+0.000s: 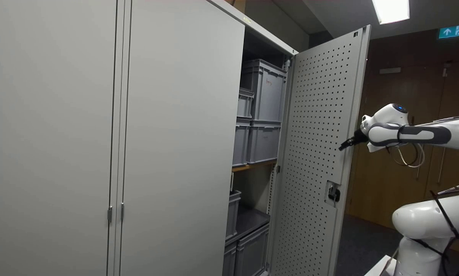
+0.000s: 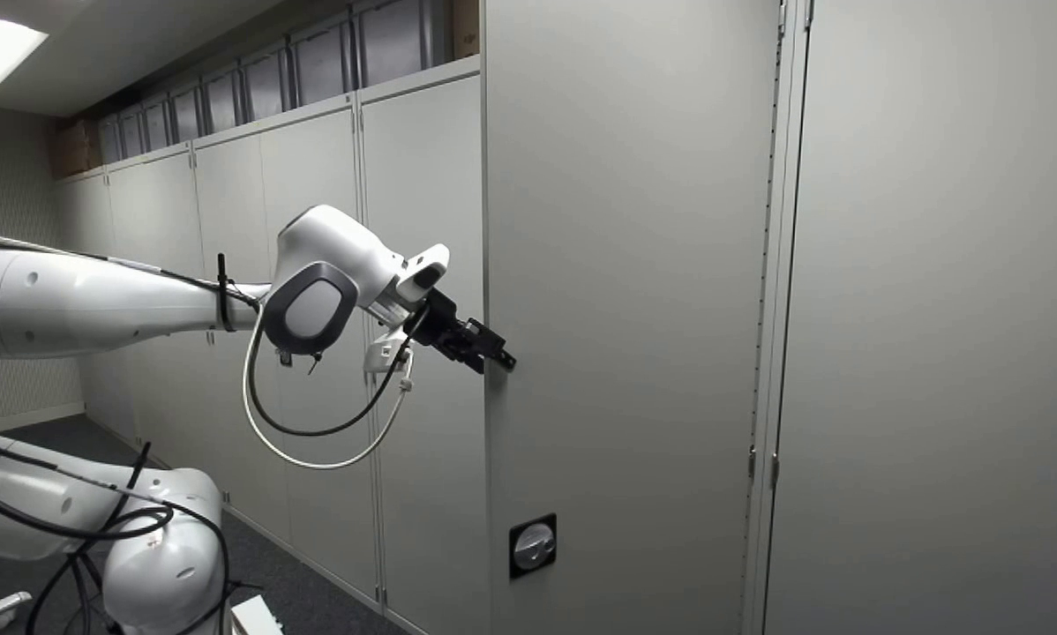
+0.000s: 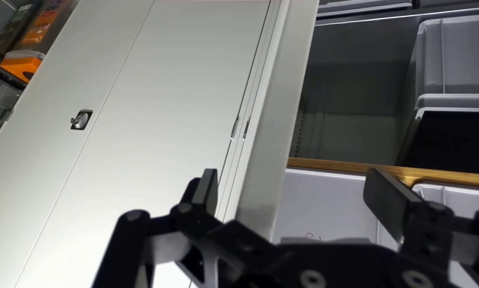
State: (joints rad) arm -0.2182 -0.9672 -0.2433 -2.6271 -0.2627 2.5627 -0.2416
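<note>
Dark floor (image 2: 308, 600), pale cabinets (image 2: 423, 176). Open door (image 2: 625, 326) part-hides them in an exterior view. Gripper (image 3: 291, 182) straddles its edge, jaws apart; contact unclear. From gripper, in an exterior view: bins (image 1: 269, 94) 10 o'clock, latch (image 1: 333, 193) 6, lamp (image 1: 391, 10) 1.

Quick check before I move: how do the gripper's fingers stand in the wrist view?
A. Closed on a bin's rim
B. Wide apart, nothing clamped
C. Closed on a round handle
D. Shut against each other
B: the gripper is open, a broad gap between its fingers, through which a grey bin shows behind.
</note>
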